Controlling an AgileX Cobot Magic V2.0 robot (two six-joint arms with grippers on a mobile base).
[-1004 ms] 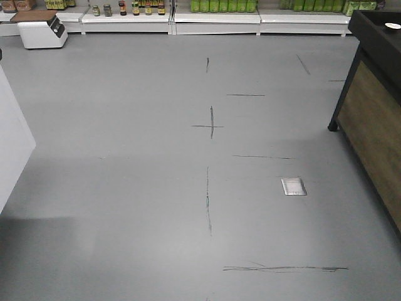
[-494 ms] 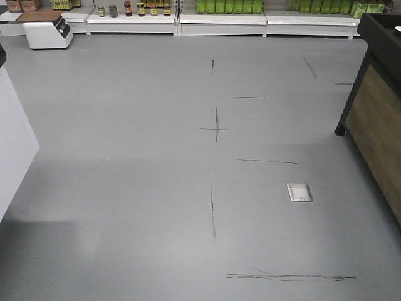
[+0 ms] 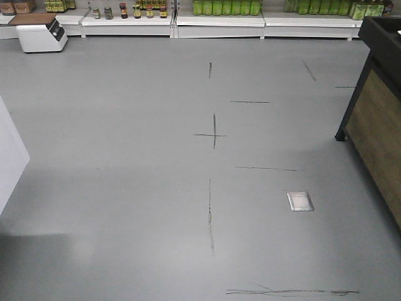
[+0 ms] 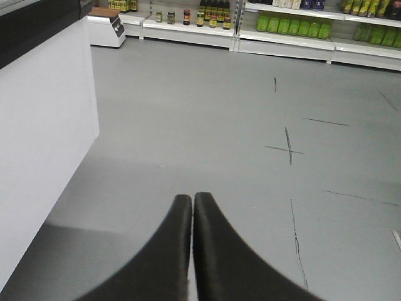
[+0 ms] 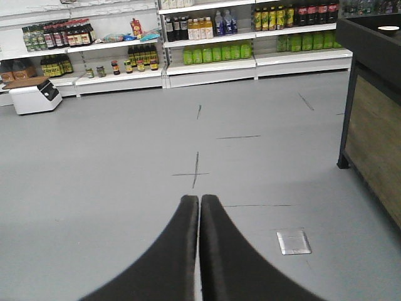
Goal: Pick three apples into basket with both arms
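No apples and no basket show in any view. My left gripper [image 4: 192, 199] is shut, its two black fingers pressed together with nothing between them, hanging over bare grey floor. My right gripper [image 5: 199, 200] is shut the same way and holds nothing, also above the floor. Neither arm appears in the front view, which shows the grey floor [image 3: 125, 157] with dark scuff lines.
A white counter [image 4: 44, 125] stands close on the left. A black-framed wooden stand [image 3: 376, 125] is on the right. White shelves [image 3: 219, 22] with bottles and jars line the far wall, with a white machine [image 3: 41, 34] at their left end. A metal floor plate [image 3: 300, 200] lies right of centre.
The front view has shifted: the floor marks and metal plate have slid slightly down and right, and the white counter at the left edge takes up less of the frame.
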